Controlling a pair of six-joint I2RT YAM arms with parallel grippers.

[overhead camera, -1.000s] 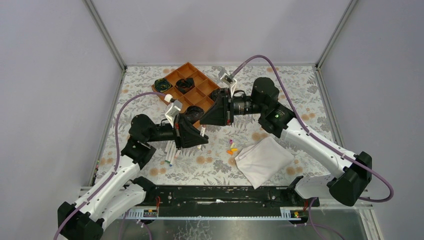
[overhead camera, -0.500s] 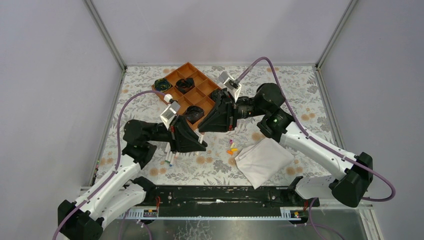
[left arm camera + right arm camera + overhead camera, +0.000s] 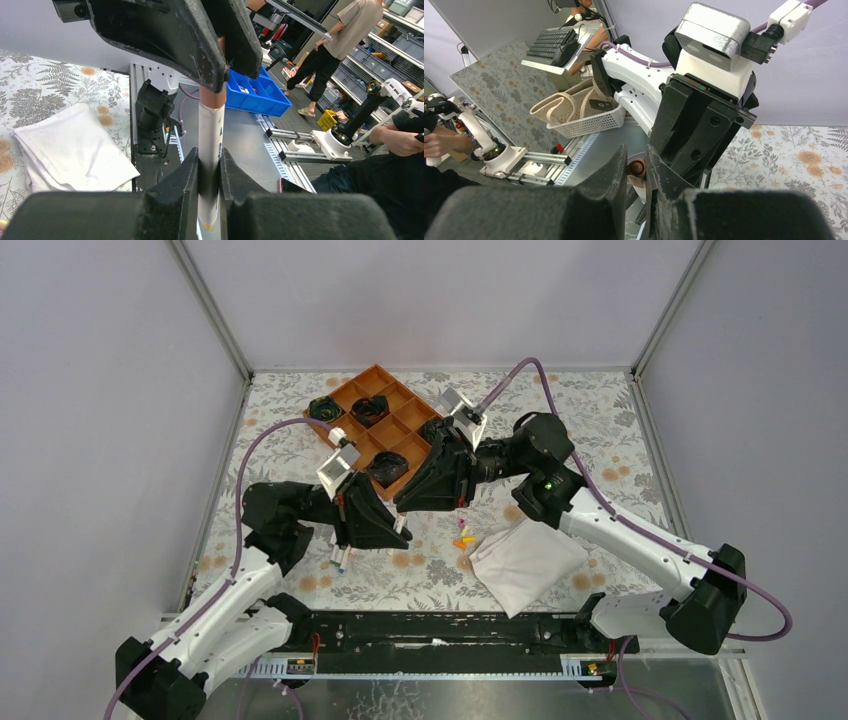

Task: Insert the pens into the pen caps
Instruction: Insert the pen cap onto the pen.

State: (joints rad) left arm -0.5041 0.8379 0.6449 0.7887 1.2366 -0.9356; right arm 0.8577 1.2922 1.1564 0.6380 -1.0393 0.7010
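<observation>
Floral-print surface (image 3: 620,410) was boxed in by plain grey walls (image 3: 440,300) with metal frame posts (image 3: 210,310). An orange compartment tray (image 3: 378,371) was seen at far centre and a folded white cloth (image 3: 527,562) at near right. Loose caps (image 3: 464,537) lay just left of the cloth; loose pens (image 3: 340,558) lay near left, under the left arm.

Left tool (image 3: 209,175) was clenched on a white pen (image 3: 209,135), held above the surface at centre. Right tool (image 3: 636,170) was clamped on a brownish cap (image 3: 637,167), which met the pen's end; how far it was pushed in could not be told.

Beyond the surface a blue bin (image 3: 255,95), a keyboard (image 3: 549,40) and a white basket (image 3: 584,117) were seen. Small blue print was noted on the pen barrel, too small to read.
</observation>
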